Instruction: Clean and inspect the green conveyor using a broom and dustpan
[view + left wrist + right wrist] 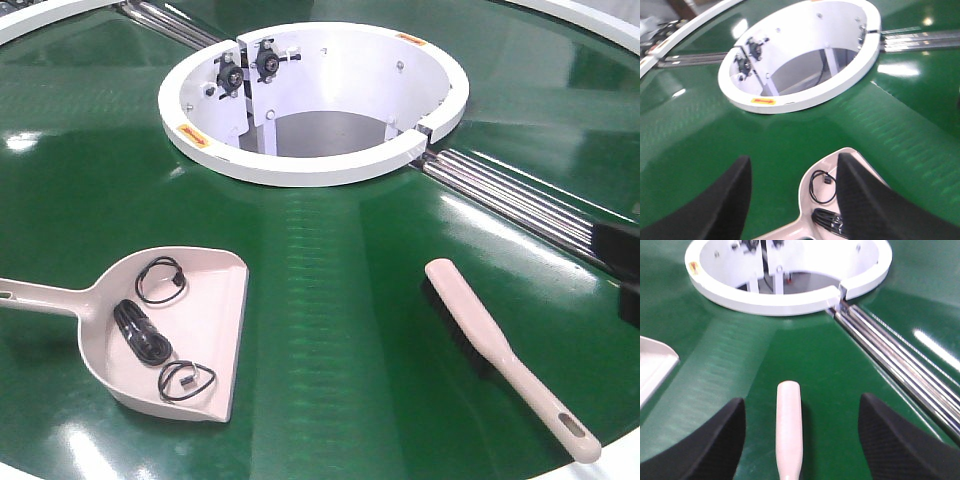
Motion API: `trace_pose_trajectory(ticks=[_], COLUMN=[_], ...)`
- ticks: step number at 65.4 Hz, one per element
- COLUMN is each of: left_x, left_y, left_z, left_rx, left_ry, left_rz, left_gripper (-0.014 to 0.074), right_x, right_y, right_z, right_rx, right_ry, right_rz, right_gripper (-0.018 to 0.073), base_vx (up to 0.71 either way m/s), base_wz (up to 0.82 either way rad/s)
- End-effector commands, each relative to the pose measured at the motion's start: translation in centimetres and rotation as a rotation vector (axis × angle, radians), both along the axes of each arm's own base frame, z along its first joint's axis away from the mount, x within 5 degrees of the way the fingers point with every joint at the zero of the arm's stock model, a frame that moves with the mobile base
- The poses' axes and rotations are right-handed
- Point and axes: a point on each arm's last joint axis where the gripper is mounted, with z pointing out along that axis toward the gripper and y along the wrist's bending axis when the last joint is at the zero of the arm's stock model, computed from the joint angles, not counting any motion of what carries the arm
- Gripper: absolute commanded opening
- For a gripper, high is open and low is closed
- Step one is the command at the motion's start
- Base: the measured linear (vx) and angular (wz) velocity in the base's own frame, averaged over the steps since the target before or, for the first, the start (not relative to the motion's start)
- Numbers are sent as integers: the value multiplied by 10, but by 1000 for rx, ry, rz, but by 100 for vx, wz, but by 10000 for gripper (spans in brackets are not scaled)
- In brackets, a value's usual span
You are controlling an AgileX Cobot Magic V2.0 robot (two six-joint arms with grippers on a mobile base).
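The green conveyor fills the scene, with its white central opening at the back. The dustpan lies on the belt at the left, lip facing right, with black cables inside. The broom lies at the right, handle toward the front right. My left gripper is open high up and short of the dustpan, which lies ahead of it. My right gripper is open, its fingers wide apart either side of the broom, which points toward the opening.
Steel roller strips run from the opening to the right, close to the broom. The belt's white rim curves at the far left. Black parts show at the right edge of the front view. The dustpan's corner shows in the right wrist view.
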Motion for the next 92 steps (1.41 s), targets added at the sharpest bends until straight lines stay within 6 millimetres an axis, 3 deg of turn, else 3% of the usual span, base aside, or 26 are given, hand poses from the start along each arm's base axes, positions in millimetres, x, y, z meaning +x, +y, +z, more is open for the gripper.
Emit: trace_pose_trajectory(ticks=[1,16,31,42,47,51,59,92], left_x=[-10,-47,-51,-54,-54,-54,-55,-54], left_y=[5,16,17,17,17,17,17,17], left_z=[-11,-85,-152,-153,-154,-154,-156,-155], left_rx=[-77,-187,-227,-246,-245,-243,-238,-240], left_ry=[-113,-184,-106,-186,-181,-175,-162,-174], left_rz=[66,143,172,167,167,167,167,166], left_gripper=[354,354,354,354,333,254,-8,-7], right_x=[-11,-41,-57,-56,-56,-56,-56,-56], right_y=[-3,-9,-12,-12,-13,-13,-13,-13], right_z=[11,-28,-73,-80,-79,-78,-78,-78], right_rx=[22,50,97,105,107,112,110,112], right_ry=[-152,-258,-321,-356,-371,-376,-376,-376], right_rz=[-7,-16,-28,-35,-36,-37,-37,-37], right_gripper=[471,471,471,466,410,296,-17,-8], base_vx=[0,0,0,0,0,0,0,0], base_wz=[0,0,0,0,0,0,0,0])
